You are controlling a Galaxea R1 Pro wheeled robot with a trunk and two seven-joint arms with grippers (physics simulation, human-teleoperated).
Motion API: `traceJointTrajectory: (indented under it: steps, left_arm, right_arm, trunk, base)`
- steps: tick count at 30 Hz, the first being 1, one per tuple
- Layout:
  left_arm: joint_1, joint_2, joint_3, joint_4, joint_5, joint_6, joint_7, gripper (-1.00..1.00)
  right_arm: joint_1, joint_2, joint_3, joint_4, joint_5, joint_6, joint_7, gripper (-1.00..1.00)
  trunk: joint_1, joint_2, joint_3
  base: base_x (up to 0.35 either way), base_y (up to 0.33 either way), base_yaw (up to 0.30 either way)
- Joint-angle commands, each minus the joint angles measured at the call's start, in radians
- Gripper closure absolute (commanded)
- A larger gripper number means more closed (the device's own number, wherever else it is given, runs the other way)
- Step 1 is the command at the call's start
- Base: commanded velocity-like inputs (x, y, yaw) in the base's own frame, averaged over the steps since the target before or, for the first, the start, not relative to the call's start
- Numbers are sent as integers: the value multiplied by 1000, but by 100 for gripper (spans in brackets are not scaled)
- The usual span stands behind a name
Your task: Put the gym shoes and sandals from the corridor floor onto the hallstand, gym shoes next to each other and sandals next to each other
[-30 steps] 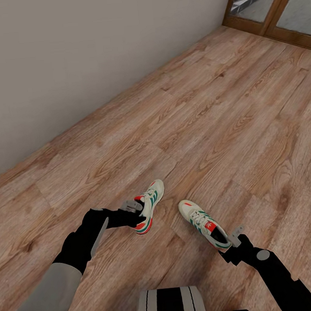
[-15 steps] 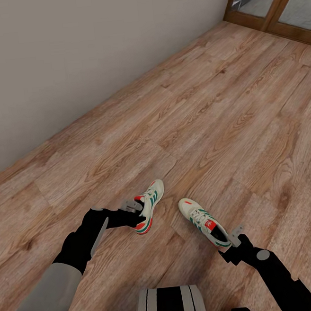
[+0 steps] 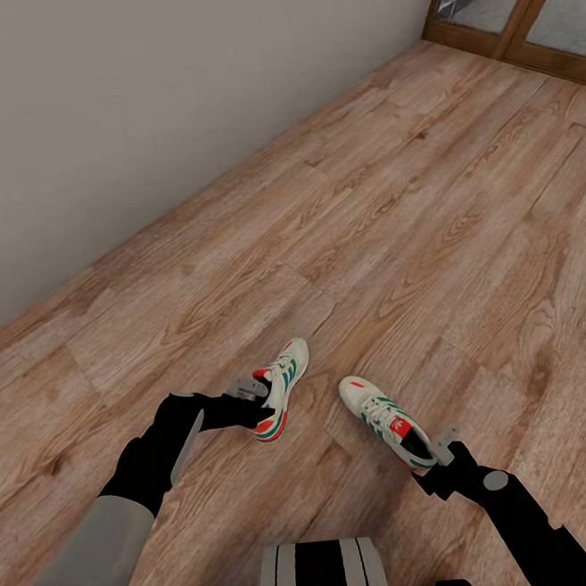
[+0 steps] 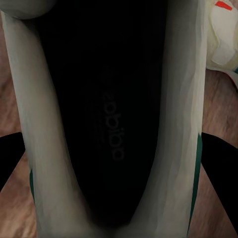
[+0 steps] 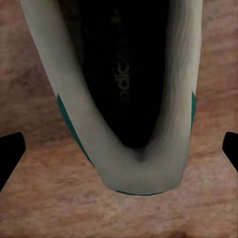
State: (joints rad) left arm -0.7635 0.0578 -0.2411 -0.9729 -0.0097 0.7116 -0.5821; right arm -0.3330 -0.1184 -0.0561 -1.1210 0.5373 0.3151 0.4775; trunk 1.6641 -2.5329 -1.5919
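Wood-plank corridor floor (image 3: 393, 212) runs beside a plain grey wall (image 3: 131, 102), with a glazed door (image 3: 516, 3) at upper right. Both insoles read "adidas". Low in the frame, the left tool (image 3: 260, 402) grips the left gym shoe (image 3: 282, 385) by its heel; the right tool (image 3: 434, 450) straddles the right gym shoe's heel with open fingers.

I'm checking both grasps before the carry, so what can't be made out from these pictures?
- Left hand: head view, the left gym shoe covers its fingertips, so closure is unclear.
- Right hand: head view, too small at the right gym shoe heel.
- Both wrist views: shoe openings crowd the frame; fingers are cut off by the edges.
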Motion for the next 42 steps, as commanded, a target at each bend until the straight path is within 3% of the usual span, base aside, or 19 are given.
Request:
traceJointTrajectory:
  steps: [1, 2, 33, 42]
  left_arm:
    - [0, 1, -1, -1, -1, 5, -2, 100]
    - [0, 1, -1, -1, -1, 5, -2, 100]
    - [1, 19, -1, -1, -1, 6, -4, 100]
    - [4, 20, -1, 0, -1, 6, -4, 100]
  right_arm:
    - [0, 0, -1, -2, 9, 2, 8, -100]
    - [0, 0, -1, -2, 9, 2, 8, 100]
    - [0, 0, -1, -8, 9, 2, 9, 100]
    - [0, 1, 1, -8, 6, 1, 9, 100]
  trunk:
    - [0, 0, -1]
    - [0, 0, -1]
    - [0, 0, -1]
    - [-4, 2, 34]
  base:
    - [1, 1, 0]
    - [0, 0, 0]
    - [0, 0, 0]
    - [0, 0, 0]
